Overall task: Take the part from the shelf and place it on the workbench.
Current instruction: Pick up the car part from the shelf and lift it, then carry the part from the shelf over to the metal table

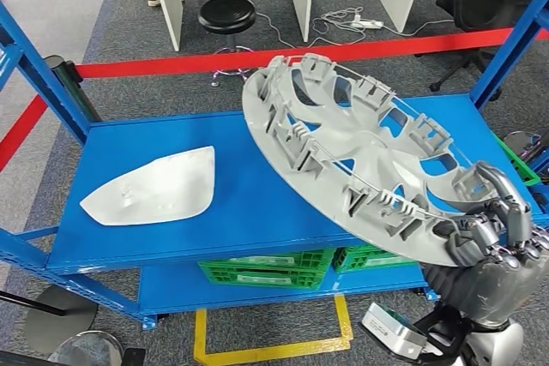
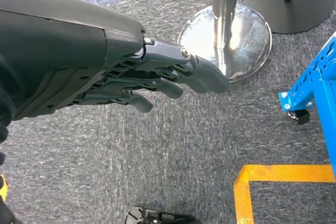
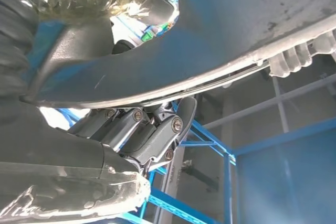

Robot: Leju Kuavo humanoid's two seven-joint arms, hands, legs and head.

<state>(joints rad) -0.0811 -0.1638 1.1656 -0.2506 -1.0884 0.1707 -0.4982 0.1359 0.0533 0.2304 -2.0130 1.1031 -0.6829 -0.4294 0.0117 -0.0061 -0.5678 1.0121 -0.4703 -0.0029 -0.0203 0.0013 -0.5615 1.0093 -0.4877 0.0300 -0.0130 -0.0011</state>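
I see the blue shelf [image 1: 194, 237] stretching across most of my head view, its top deck carrying the load while green crates [image 1: 272, 267] sit on the lower deck. Behind it a red barrier tape [image 1: 194, 63] runs left to right, there, I take it, to keep people out of the work area, and a black stool [image 1: 226, 15] stands on the far carpet.

The part, a grey wheel cover [image 1: 343, 152], is lifted and tilted, ribbed back side up, its far edge high over the right half of the deck and its near-right edge low. That slant comes from being gripped at one rim only. My right hand [image 1: 502, 229] pinches that near-right rim, fingers curled over the top, and in the right wrist view the fingers [image 3: 158, 135] press against the cover's ribbed side. The rim hides the thumb, so I judge the grip secure rather than see it.

A white shell-shaped panel [image 1: 159, 188] lies flat on the left of the deck, well apart from the cover.

My left hand [image 2: 158, 77] hangs over the carpet near a chrome stanchion base [image 2: 238, 40], fingers straight and loosely apart, holding nothing.
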